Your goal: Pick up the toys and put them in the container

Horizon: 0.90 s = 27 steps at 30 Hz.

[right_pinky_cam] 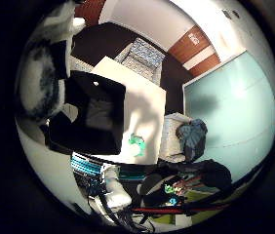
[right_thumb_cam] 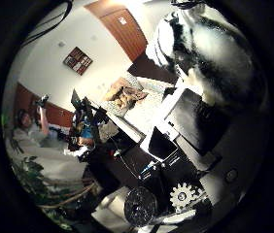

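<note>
A black and white plush toy (right_thumb_cam: pixel 207 50) fills much of the right thumb side palm view, close to the palm and high above the table. It also shows in the right little finger side palm view (right_pinky_cam: pixel 38 80). My hand (right_thumb_cam: pixel 161 202) is shut on it. A black open container (right_pinky_cam: pixel 98 112) stands on the pale table (right_pinky_cam: pixel 147 97) below. A small green toy (right_pinky_cam: pixel 136 146) lies on the table beside the container. A brown cloth (right_thumb_cam: pixel 127 94) lies on a chair by the table.
A light chair (right_pinky_cam: pixel 191 136) stands by the table's edge. A desk with screens and clutter (right_thumb_cam: pixel 84 131) lies beyond the table. A wooden door (right_thumb_cam: pixel 127 34) is in the far wall.
</note>
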Tool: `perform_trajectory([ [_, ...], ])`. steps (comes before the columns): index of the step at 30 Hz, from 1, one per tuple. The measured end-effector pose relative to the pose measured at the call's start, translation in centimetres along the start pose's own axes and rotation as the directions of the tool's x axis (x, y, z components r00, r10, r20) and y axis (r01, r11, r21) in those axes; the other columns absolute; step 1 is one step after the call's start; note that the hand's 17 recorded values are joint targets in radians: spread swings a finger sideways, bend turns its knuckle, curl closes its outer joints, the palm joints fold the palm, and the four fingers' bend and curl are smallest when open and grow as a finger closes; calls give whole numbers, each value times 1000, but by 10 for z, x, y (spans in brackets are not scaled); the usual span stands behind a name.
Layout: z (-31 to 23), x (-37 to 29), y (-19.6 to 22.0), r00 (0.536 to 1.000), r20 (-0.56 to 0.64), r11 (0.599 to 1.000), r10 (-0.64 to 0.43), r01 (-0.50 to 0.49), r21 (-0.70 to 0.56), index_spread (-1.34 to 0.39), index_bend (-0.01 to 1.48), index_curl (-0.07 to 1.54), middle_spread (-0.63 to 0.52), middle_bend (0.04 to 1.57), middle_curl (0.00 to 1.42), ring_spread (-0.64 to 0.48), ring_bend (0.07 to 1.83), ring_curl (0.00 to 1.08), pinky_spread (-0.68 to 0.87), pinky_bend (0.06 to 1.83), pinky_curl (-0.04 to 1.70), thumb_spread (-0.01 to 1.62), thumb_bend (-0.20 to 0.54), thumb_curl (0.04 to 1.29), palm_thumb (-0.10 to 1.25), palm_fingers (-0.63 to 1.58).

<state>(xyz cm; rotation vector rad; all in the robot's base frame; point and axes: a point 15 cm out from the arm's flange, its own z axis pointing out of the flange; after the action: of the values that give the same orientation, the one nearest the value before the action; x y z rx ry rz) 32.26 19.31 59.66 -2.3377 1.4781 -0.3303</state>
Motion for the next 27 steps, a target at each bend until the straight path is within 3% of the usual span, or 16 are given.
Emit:
perform_trajectory([
  [3, 2, 4, 0, 1000, -6, 1000, 15, -15, -5, -363, 794, 1027, -217, 1118, 966, -252, 1291, 788, -266, 1130, 1013, 992, -23, 699, 880, 1092],
  [7, 3, 15, 2, 999, -21, 999, 39, -39, -12, -380, 457, 907, -216, 988, 832, -265, 1173, 657, -408, 1013, 848, 1102, -30, 584, 757, 1010],
  [9, 6, 21, 5, 998, -27, 999, 49, -50, -23, -430, 246, 825, -236, 862, 767, -276, 1106, 608, -494, 980, 784, 1146, -28, 526, 710, 771],
  [11, 13, 22, 8, 998, -31, 998, 46, -47, -41, -492, 187, 749, -233, 636, 687, -261, 1024, 566, -490, 996, 757, 1169, -27, 472, 669, 527],
  [13, 24, 22, 11, 999, -34, 997, 42, -44, -65, -516, 229, 696, -186, 459, 602, -187, 929, 524, -336, 879, 751, 1173, -29, 436, 635, 248],
  [19, 48, 23, 22, 999, -41, 992, 36, -40, -119, -502, 194, 500, -47, 245, 434, 92, 592, 343, 267, 764, 636, 1157, -23, 363, 578, 25],
  [23, 51, 23, 25, 999, -43, 991, 33, -38, -129, -510, 188, 432, -29, 185, 380, 156, 459, 280, 420, 666, 535, 1152, -19, 343, 583, 24],
  [27, 36, 33, 38, 997, -50, 993, 51, -56, -107, -489, 176, 379, -25, 180, 344, 170, 425, 262, 453, 619, 471, 1150, -20, 331, 587, 46],
])
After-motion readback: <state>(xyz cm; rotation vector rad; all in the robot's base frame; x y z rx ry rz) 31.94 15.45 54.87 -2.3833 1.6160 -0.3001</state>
